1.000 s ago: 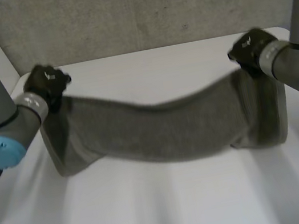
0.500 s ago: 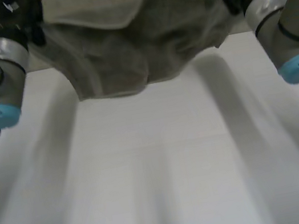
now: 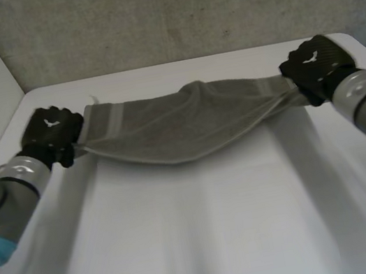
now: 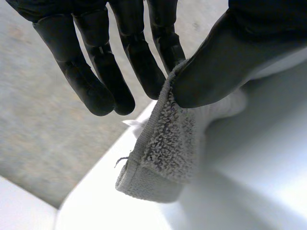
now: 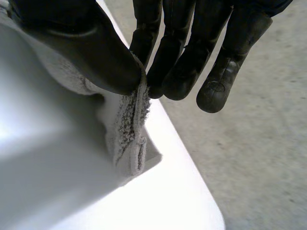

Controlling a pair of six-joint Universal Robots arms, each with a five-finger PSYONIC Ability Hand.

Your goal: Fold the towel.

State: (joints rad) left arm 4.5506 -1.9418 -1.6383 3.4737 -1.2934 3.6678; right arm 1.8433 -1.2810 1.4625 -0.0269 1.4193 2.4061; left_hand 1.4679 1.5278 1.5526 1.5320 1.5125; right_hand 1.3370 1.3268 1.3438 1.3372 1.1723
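A grey-green towel [image 3: 180, 123] hangs stretched between my two hands over the far half of the white table [image 3: 200, 233], sagging in the middle. My left hand [image 3: 51, 132] pinches its left end; in the left wrist view the thumb [image 4: 225, 62] presses the towel's corner [image 4: 163, 153] against a finger. At the other end my right hand [image 3: 314, 68] grips the towel. In the right wrist view the thumb [image 5: 96, 52] clamps the towel's edge [image 5: 132, 129] against the fingers [image 5: 182, 57].
A grey wall [image 3: 168, 12] rises just behind the table's far edge. The table's right edge [image 5: 192, 182] runs close beside my right hand, with grey floor [image 5: 268, 158] beyond it. Bare tabletop spreads in front of the towel.
Both hands swung the towel up high and brought it back down. It now hangs spread out lower and further forward, no longer bunched at the ends.
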